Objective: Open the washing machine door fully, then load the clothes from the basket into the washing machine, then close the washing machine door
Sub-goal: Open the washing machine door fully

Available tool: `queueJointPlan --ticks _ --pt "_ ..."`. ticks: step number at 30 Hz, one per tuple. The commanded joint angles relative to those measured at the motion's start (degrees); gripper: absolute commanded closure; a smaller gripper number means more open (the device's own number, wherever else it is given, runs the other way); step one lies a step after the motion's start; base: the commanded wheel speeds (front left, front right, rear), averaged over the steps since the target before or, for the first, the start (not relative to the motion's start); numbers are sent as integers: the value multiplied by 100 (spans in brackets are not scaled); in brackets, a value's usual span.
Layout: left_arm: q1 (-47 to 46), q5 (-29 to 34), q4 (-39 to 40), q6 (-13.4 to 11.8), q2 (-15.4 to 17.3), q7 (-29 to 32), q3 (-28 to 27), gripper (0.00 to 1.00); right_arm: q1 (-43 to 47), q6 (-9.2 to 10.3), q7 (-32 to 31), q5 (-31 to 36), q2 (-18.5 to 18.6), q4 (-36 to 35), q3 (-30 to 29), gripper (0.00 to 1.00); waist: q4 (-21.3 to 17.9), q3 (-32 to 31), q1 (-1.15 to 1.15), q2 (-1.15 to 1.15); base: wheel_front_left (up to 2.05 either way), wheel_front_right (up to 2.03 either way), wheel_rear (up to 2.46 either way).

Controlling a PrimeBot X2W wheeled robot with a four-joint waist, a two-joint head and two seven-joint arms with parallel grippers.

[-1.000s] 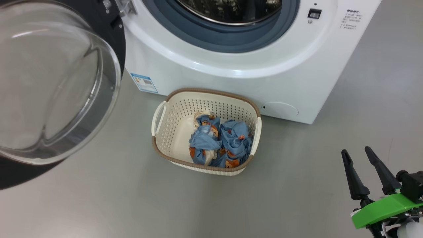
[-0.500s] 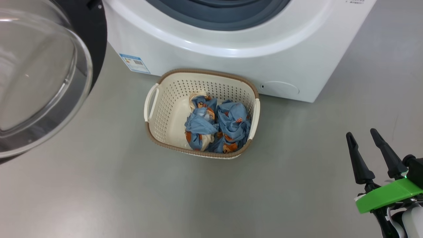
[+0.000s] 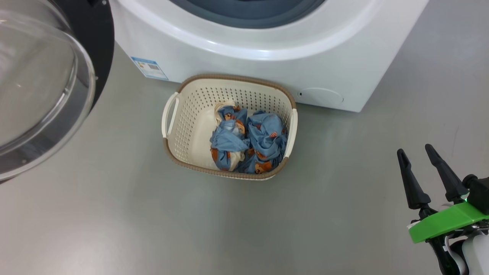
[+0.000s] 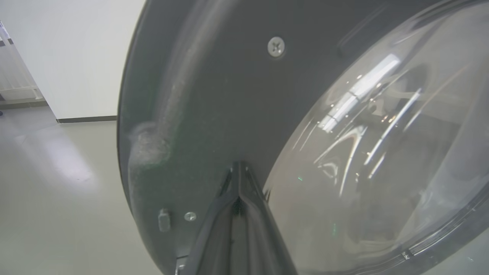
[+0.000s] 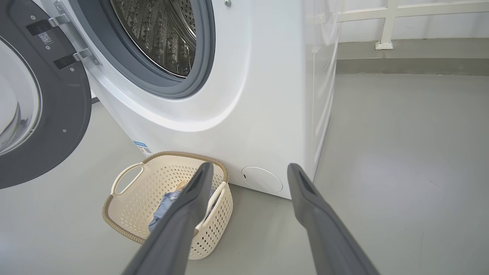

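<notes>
Judging the clothes (image 3: 248, 143) to be soft, light and limp, likely sagging and trailing once lifted, with nothing fragile or slippery about them. Favouring a pinch from above on the raised, bunched folds at the top of the heap, going deep enough to be catching several layers of cloth rather than the perforated plastic beneath. Seeing them lying crumpled in two blue bundles printed with small orange-brown figures, with cream-white showing along the left edge. Finding them filling the right half of the basket (image 3: 179, 126), cream with a brown woven-look rim, sitting on the grey floor (image 3: 114, 229) just in front of the washing machine (image 3: 248, 65). Noting the washing machine door (image 3: 42, 88) standing swung wide at the left, glass bowl bulging outward. Seeing the right gripper (image 3: 414, 150) hovering well apart from the basket, fingers spread and empty. Seeing the left gripper (image 4: 238, 168) pointing at the door's dark inner face, fingers pressed together on nothing, contact not being clear.
</notes>
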State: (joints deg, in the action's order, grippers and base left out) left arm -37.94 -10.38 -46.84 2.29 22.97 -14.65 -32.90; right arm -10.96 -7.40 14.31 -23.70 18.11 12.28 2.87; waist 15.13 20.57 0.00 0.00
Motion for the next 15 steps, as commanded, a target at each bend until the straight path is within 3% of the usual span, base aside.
queueJointPlan --ticks 1,14,15 --pt "65 54 190 18 319 -35 -155 100 -7 -9 69 66 22 -86 142 0 10 -152 0 0 0 0 0" --pt "1149 218 1060 312 -416 -35 -145 100 337 -9 69 8 -168 28 175 0 107 -889 0 0 0 0 0" --pt "1258 228 1143 333 -476 -35 -138 96 368 -9 69 4 -183 32 185 0 112 -949 0 0 0 0 0"
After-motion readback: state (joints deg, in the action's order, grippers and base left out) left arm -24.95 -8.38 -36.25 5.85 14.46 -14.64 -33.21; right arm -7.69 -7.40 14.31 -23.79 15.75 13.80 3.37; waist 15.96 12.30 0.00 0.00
